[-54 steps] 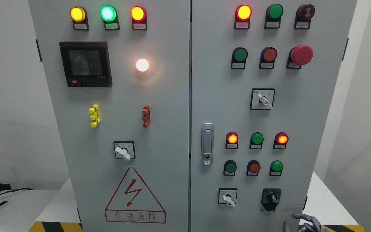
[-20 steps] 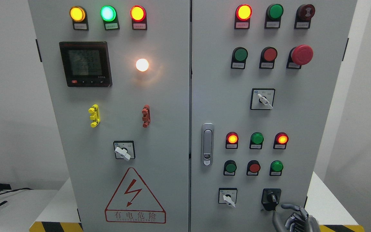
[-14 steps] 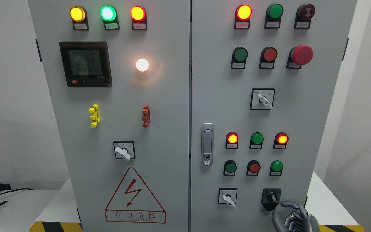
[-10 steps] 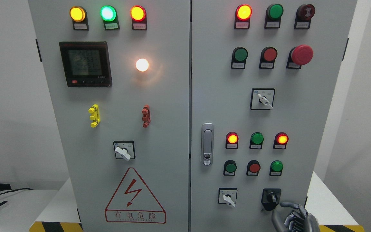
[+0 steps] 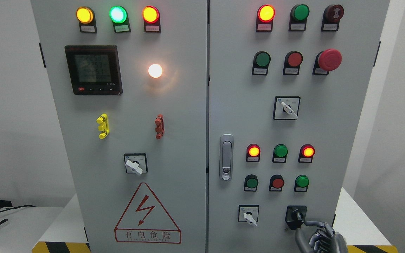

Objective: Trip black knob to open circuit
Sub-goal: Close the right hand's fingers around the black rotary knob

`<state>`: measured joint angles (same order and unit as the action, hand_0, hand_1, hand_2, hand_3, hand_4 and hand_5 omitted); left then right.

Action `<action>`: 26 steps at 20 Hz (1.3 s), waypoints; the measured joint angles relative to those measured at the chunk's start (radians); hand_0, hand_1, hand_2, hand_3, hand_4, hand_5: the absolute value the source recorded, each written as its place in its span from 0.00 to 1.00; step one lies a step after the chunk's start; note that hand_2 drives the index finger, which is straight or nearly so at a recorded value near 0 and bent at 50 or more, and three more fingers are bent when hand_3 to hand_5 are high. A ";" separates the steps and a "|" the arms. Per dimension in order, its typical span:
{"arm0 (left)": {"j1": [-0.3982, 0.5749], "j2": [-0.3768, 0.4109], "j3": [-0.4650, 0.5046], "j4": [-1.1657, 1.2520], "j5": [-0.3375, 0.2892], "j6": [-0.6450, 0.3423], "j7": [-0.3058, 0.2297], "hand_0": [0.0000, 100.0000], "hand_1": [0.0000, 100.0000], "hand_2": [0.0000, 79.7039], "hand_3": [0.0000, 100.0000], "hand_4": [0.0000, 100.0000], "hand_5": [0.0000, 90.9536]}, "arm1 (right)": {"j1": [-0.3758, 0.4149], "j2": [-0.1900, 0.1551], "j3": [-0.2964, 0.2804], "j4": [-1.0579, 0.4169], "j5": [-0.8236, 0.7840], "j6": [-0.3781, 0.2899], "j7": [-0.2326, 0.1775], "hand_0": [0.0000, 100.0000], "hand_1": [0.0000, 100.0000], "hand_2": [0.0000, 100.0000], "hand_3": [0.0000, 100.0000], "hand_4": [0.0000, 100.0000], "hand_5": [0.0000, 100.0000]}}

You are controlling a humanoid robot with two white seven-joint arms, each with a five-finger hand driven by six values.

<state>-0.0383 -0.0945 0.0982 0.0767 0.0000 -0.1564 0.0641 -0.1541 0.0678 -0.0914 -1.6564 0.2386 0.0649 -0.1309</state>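
Note:
The black rotary knob (image 5: 296,215) sits on a black square plate at the bottom right of the grey cabinet's right door (image 5: 244,116). Its handle stands roughly upright, tilted slightly left. My right hand (image 5: 305,228) comes up from the bottom edge just below and to the right of the knob. Its grey fingers (image 5: 311,222) are loosely curved, and the top fingertip reaches the lower right corner of the knob's plate. The hand holds nothing. The palm and arm are cut off by the frame's bottom edge. My left hand is out of view.
A white selector switch (image 5: 248,214) is left of the knob. Green, red and green buttons (image 5: 277,182) sit above it, beneath three lamps (image 5: 280,151). A silver door handle (image 5: 226,157) is at the door's left edge. The cabinet stands on a white table (image 5: 359,225).
My right hand has risen from the bottom edge and moved left toward the black knob. Its top fingertip has crept from beside the plate to the plate's lower right corner.

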 measured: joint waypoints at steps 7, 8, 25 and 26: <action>0.000 0.000 0.000 0.000 0.000 0.000 0.000 0.12 0.39 0.00 0.00 0.00 0.00 | 0.000 0.001 0.005 0.000 -0.001 0.000 0.000 0.35 0.72 0.45 0.90 1.00 1.00; 0.000 0.000 0.000 0.000 0.000 0.000 0.000 0.12 0.39 0.00 0.00 0.00 0.00 | 0.000 0.001 0.006 0.000 -0.001 0.000 0.000 0.35 0.72 0.45 0.90 1.00 1.00; 0.000 0.000 0.000 0.000 0.000 0.000 0.000 0.12 0.39 0.00 0.00 0.00 0.00 | -0.006 0.002 0.019 0.001 -0.001 0.011 0.000 0.34 0.73 0.48 0.92 1.00 1.00; 0.000 0.000 0.000 0.000 0.000 0.000 0.000 0.12 0.39 0.00 0.00 0.00 0.00 | -0.006 0.002 0.020 0.001 -0.001 0.011 0.000 0.34 0.73 0.48 0.92 1.00 1.00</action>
<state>-0.0384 -0.0944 0.0982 0.0767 0.0000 -0.1564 0.0641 -0.1605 0.0699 -0.0714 -1.6559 0.2377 0.0761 -0.1305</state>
